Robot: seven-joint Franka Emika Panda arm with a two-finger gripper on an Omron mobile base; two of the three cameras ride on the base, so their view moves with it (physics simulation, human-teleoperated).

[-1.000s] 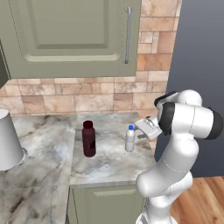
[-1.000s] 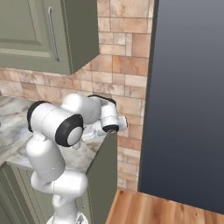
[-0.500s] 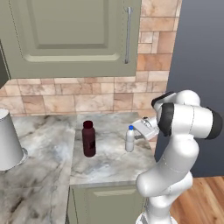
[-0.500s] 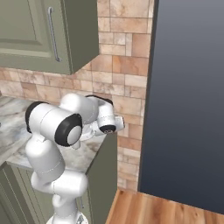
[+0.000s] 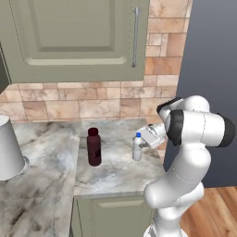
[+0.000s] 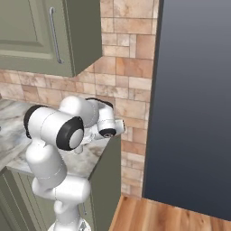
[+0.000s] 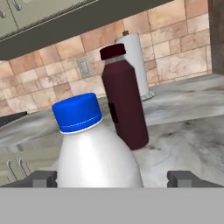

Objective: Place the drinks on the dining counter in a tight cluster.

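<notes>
Two drinks stand on the marble counter (image 5: 115, 171) by the brick wall. One is a stout dark maroon bottle (image 5: 94, 146), the other a small whitish bottle with a blue cap (image 5: 137, 147). My gripper (image 5: 142, 142) is level with the small bottle, at its right side, and it is open. In the hand view the whitish bottle (image 7: 94, 148) stands upright and close between my spread fingertips (image 7: 43, 178), with the gripper (image 7: 116, 178) open around it and not touching it. The maroon bottle (image 7: 123, 98) is just behind it. The dining counter is out of view.
A white paper towel roll (image 5: 7, 148) stands at the counter's far left, also seen as the roll (image 7: 135, 61) behind the bottles. Green wall cabinets (image 5: 69, 37) hang overhead. A tall dark panel (image 6: 194, 103) rises to the right, beyond the counter's end.
My hand has edged slightly left, closer to the small whitish bottle. Both bottles stand where they were, and the jaws have stayed wide.
</notes>
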